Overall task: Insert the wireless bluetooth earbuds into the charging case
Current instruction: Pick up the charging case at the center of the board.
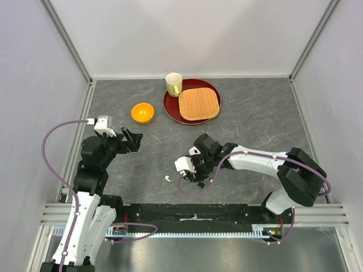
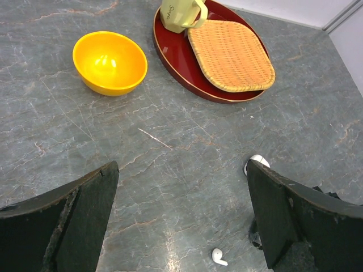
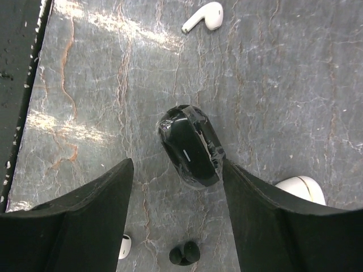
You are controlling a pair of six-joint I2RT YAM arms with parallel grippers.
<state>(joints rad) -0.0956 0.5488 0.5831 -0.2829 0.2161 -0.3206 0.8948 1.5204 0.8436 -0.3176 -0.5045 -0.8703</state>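
Currently right fingers (image 3: 85, 215) are spread wide, gripping nothing, straddling a black charging case (image 3: 190, 147) that lies on the tabletop (image 3: 283, 85) between them. I can't tell whether the fingers touch it. Case lid looks shut, seam visible. Earbuds are all loose on the tabletop, none in a case: white earbud (image 3: 204, 16) well beyond the case, black earbud (image 3: 184, 253) just short of it, and a second white earbud (image 3: 123, 246) peeking out beside the left-hand finger. A white rounded item (image 3: 303, 187) sits half hidden behind the other finger; could be another case, can't tell. Left fingers (image 2: 74, 226) are also wide apart and empty, held above the tabletop, facing the orange bowl (image 2: 109, 62), red tray (image 2: 176, 62), woven mat (image 2: 229, 54) and mug (image 2: 181, 12), none of which matter to the task. My read: early in the task, at the step of acquiring the case, nothing inserted yet. Next move needs a square pinch across the case's short sides, then getting the lid open, likely with the left arm helping. The case looks glossy, so it may slip.
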